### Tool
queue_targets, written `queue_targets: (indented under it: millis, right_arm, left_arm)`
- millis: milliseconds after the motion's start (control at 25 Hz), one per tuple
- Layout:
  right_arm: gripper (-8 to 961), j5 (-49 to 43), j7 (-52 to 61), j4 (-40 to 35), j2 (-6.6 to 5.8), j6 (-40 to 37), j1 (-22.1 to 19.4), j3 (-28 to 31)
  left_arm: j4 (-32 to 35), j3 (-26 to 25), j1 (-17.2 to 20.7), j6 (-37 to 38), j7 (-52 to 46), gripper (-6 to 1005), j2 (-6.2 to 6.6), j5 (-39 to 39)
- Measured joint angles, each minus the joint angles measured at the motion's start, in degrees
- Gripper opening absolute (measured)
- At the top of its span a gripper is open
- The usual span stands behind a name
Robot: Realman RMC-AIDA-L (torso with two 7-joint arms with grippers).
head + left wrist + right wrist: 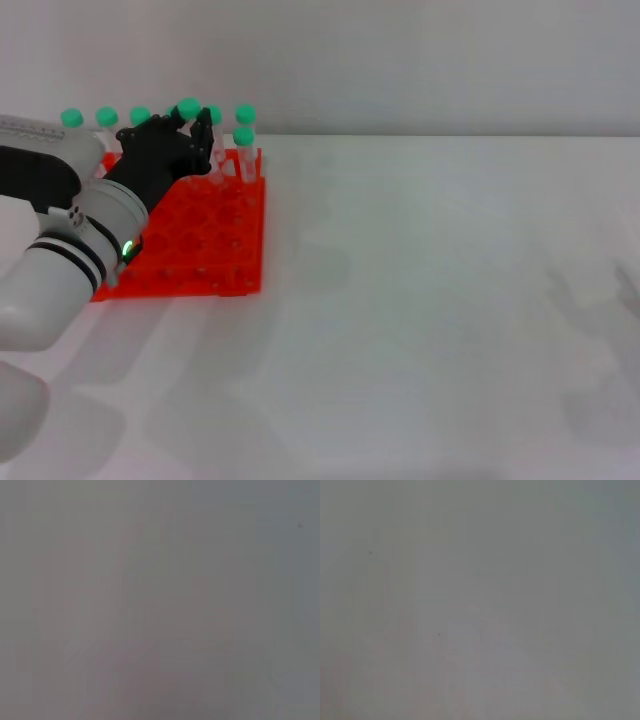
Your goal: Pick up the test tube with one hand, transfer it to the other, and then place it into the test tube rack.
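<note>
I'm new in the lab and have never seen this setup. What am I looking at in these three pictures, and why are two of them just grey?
The top picture comes from a camera on the robot's head, looking down at a white table. The white-and-black arm on the left is the robot's left arm; its black-fingered left gripper is over the far side of an orange-red test tube rack. Its fingers are closed around a green-capped test tube, held at the row of similar green-capped tubes standing along the rack's back edge. The right arm is out of sight. The other two pictures come from cameras on each wrist; both show only a plain grey surface, with nothing recognisable.
</note>
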Motion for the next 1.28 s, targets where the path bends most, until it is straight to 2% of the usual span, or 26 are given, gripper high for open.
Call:
queue_targets:
  millis: [400,640,680,840,960,1000,1040,1160,1200,1240,1280]
  right_arm:
    - [877,0.1,0.0,0.0,0.0,0.0,0.0,0.0]
    - [877,0.3,-0.2,0.0,-0.04,0.0,-0.4,0.0]
    - [877,0.3,-0.2,0.0,-0.06,0.0,-0.5,0.0]
    - [877,0.4,-0.4,0.0,-0.1,0.0,-0.5,0.0]
    - [877,0.4,-0.4,-0.1,-0.09,-0.2,-0.5,0.0]
    - [877,0.4,-0.4,-0.3,-0.09,-0.7,-0.4,0.1]
    - [877,0.4,-0.4,-0.3,-0.09,-0.7,-0.4,0.1]
    - [877,0.4,-0.4,-0.2,-0.02,-1.2,-0.2,1.4]
    - [877,0.4,-0.4,-0.1,0.02,-1.3,-0.2,2.1]
    - [877,0.5,-0.4,-0.1,0.04,-1.5,-0.2,2.8]
    - [877,0.5,-0.4,0.0,0.05,-1.8,-0.1,3.3]
  left_arm:
    - [1.9,0.5,-2.1,5.7,0.0,258,0.08,0.1]
    - [1.7,0.3,-1.5,5.8,0.0,259,0.1,0.2]
    - [1.5,0.3,-1.0,5.8,0.0,283,0.1,0.2]
    - [0.7,0.3,2.1,4.4,0.0,378,0.12,0.7]
    - [-0.2,0.2,5.8,0.6,0.0,449,0.11,0.6]
    - [-1.2,0.1,8.9,-2.6,0.0,473,0.1,0.3]
    - [-1.2,0.1,8.9,-2.6,0.0,501,0.1,0.3]
    - [-2.1,-0.6,14.8,-9.0,0.0,585,-0.07,-0.8]
    - [-2.0,-1.7,19.8,-14.9,-0.6,613,-0.38,-3.4]
    - [-2.0,-1.7,19.8,-14.9,-0.6,641,-0.38,-3.4]
    - [-2.0,-1.9,22.4,-18.4,-1.4,669,-0.56,-5.4]
